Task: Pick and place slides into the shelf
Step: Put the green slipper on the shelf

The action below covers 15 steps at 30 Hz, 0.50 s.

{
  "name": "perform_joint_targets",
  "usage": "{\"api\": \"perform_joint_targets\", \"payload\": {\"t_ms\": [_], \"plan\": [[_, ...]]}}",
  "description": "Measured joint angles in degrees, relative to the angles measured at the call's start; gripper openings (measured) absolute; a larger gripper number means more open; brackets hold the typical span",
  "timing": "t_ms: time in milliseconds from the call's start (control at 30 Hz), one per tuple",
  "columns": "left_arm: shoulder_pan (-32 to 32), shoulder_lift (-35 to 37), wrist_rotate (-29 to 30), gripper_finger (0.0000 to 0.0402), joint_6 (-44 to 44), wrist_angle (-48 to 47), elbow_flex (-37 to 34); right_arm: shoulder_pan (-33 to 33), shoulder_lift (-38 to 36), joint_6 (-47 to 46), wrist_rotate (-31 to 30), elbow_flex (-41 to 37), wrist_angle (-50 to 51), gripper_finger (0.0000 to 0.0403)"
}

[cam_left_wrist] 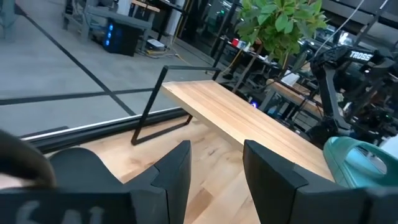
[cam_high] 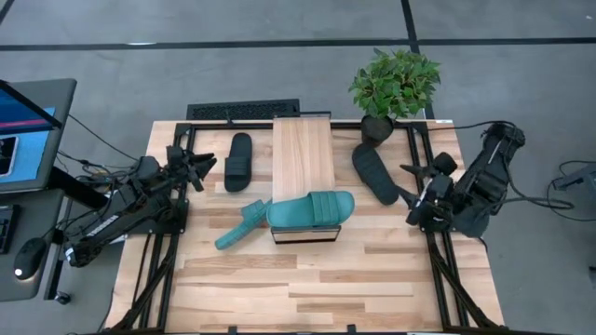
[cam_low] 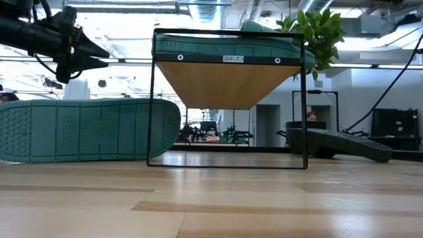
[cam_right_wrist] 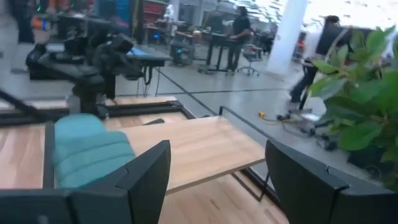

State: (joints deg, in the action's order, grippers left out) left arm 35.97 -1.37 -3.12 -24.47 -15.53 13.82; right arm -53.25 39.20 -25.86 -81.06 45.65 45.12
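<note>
Teal rubber nearest: one slide [cam_high: 240,226] on its side on the table, touching the shelf [cam_high: 302,154]; another [cam_high: 311,208] flat on the shelf's near end, ribbed strap up. Black pair beyond, one [cam_high: 238,161] left of the shelf, one [cam_high: 374,172] right. Left gripper [cam_high: 201,168] parted, empty; right gripper [cam_high: 411,191] wide, empty. Best taken across the strap, lifted level, set beside the placed one.
</note>
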Motion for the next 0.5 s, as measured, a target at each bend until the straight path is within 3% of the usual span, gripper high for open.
{"api": "perform_joint_targets", "payload": {"t_ms": [267, 333, 500], "plan": [[0.02, 0.0, 3.82, 0.0134, -1.78, 1.02, 0.0, -2.08, 0.04, 1.02, 5.89, -0.02, 0.84, 0.0255], [0.02, 0.0, -0.93, 0.0134, -1.02, 4.67, -0.02, -2.28, 0.13, 0.96, 6.44, -0.02, 1.24, 0.0255], [0.02, 0.0, -22.53, 0.0134, 1.19, 20.3, -0.02, -2.26, 0.15, 0.87, 7.74, -0.02, 1.23, 0.0255]]}}
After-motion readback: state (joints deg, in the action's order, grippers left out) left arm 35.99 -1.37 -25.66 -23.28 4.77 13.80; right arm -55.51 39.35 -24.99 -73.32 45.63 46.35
